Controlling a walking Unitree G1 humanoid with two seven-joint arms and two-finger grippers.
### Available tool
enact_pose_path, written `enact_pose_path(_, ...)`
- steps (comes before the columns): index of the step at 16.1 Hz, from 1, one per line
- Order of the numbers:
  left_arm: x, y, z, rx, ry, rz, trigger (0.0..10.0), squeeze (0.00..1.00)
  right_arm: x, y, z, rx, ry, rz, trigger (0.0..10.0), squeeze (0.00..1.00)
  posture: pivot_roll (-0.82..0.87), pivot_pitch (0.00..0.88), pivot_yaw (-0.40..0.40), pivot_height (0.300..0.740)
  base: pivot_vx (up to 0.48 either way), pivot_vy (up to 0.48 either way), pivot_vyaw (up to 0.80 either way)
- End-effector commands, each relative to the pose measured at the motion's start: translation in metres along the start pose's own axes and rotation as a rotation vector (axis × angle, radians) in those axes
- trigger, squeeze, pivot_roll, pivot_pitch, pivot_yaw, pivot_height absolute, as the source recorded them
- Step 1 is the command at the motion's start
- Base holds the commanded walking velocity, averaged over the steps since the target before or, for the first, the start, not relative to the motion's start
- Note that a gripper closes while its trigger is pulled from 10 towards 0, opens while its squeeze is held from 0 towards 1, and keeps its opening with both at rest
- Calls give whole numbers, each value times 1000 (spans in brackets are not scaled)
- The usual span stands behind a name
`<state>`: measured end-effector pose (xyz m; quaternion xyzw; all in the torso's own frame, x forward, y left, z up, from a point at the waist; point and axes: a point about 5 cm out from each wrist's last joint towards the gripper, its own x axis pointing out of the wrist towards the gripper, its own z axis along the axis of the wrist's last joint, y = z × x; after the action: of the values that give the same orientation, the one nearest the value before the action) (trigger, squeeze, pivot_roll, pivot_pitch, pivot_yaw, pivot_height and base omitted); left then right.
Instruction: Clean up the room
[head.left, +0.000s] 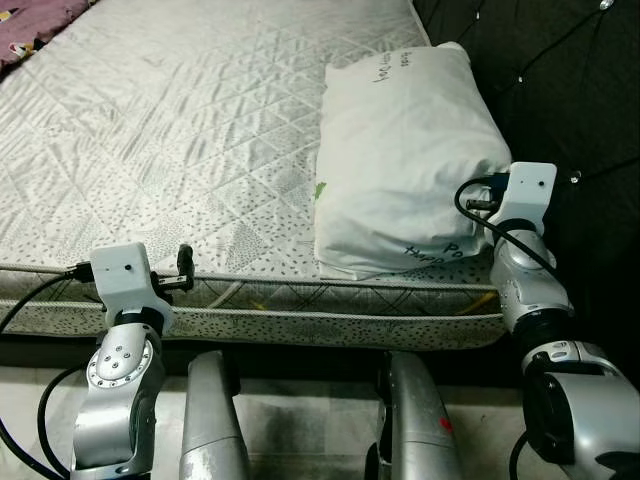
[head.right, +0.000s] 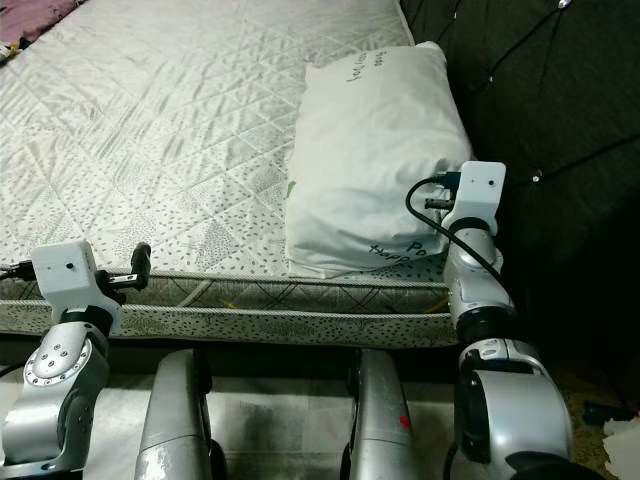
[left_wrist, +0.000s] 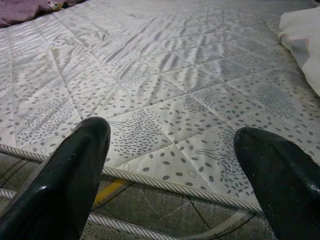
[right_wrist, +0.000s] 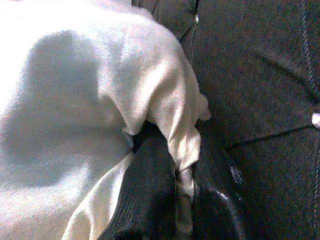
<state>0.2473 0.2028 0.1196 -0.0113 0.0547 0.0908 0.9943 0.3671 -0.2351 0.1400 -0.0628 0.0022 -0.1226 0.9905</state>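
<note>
A white pillow (head.left: 400, 150) with dark lettering lies on the right side of the grey quilted mattress (head.left: 170, 130), against the dark tufted headboard (head.left: 570, 90). My right gripper (right_wrist: 184, 192) is at the pillow's near right corner, shut on a fold of its cover, which is pinched between the black fingers (right_wrist: 150, 185). My left gripper (left_wrist: 170, 165) hovers open at the mattress's near edge on the left, with nothing between its fingers (left_wrist: 75, 170).
The mattress's front edge (head.left: 300, 295) runs across just ahead of my arms. A purple patterned cloth (head.left: 35, 25) lies at the far left corner of the bed. My two legs (head.left: 320, 420) stand on a pale floor below.
</note>
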Motion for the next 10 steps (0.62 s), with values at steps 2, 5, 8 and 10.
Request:
enact_pose_path(2, -1, 7, 0, 13, -3, 19, 10000, 0, -17, 15, 4, 4, -85, 85, 0, 0, -2, 0, -10, 511, 0, 0, 0)
enact_pose_path(5, -4, 7, -1, 14, 0, 21, 10000, 0, -48, 28, -14, -4, -60, 171, 0, 0, 1, 0, -3, 511, 0, 0, 0)
enact_pose_path(8, -2, 7, 0, 22, 2, 12, 10000, 0, -67, 30, -23, -2, -26, 193, 0, 0, -4, 0, 13, 511, 0, 0, 0)
enact_pose_path(10, 0, 6, 2, 28, -2, 4, 10000, 0, -58, 30, -17, 16, -11, 190, 0, 0, -5, 0, 22, 511, 0, 0, 0)
